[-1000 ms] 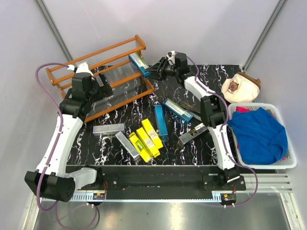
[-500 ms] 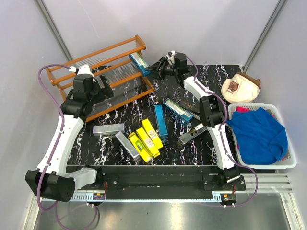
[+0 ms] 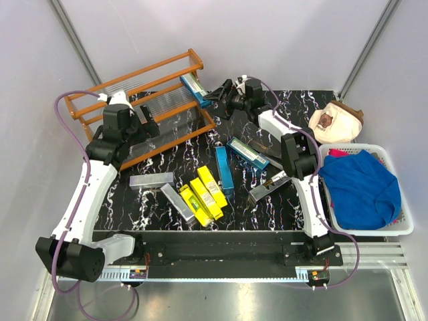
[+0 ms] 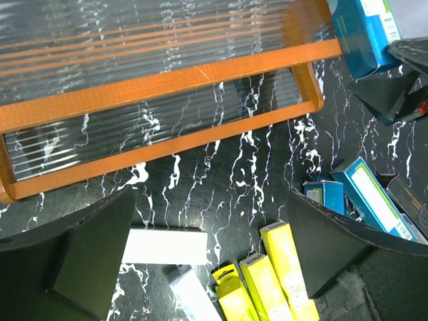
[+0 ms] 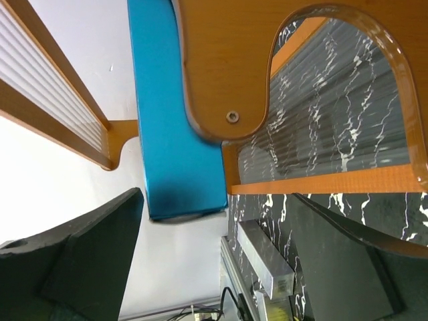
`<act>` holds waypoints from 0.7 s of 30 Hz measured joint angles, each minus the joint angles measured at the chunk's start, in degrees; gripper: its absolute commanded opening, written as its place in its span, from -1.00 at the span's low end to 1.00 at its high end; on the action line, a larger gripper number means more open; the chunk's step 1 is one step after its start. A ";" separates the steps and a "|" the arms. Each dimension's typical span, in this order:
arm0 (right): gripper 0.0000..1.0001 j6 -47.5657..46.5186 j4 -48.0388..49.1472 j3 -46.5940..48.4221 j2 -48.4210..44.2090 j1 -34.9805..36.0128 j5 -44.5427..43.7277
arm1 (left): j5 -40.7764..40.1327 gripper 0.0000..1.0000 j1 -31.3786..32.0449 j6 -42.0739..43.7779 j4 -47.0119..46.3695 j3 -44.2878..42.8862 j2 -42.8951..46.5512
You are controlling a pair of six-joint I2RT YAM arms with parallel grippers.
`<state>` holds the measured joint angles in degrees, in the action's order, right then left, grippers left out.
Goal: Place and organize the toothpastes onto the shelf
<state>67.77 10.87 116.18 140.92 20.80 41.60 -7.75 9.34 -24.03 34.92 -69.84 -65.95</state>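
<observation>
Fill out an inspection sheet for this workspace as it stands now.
Surface: black white-veined marble tabletop, partly bare.
Job's things: orange-brown wooden two-tier shelf far left; one blue-teal toothpaste carton at its right end, jutting out; loose on the tabletop: three yellow cartons, three silver-grey cartons, two blue cartons, one dark carton.
Clutter: white plastic basket holding blue cloth; tan cap-like thing beside it.
Grippers: left claw open above the shelf's front; right claw open, facing the jutting carton.
Cables: purple cables along both arms.
Surroundings: plain grey walls.
</observation>
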 measured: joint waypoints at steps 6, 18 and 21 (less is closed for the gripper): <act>0.99 0.22 3.89 -5.05 -2.99 -0.15 -0.50 | 0.28 0.98 0.00 -0.37 -0.28 1.14 0.42; 1.00 -3.69 4.35 -20.02 -14.95 -0.96 -4.22 | 3.85 0.98 1.22 -0.37 -1.01 1.25 1.20; 0.99 -8.33 -0.87 -24.79 -21.57 -1.44 -8.00 | 3.65 0.98 4.28 -0.39 -1.81 1.18 -0.07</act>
<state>59.44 10.00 91.39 119.35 19.35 33.61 -4.10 13.63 -24.43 33.10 -68.66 -66.02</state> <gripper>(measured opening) 0.994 0.987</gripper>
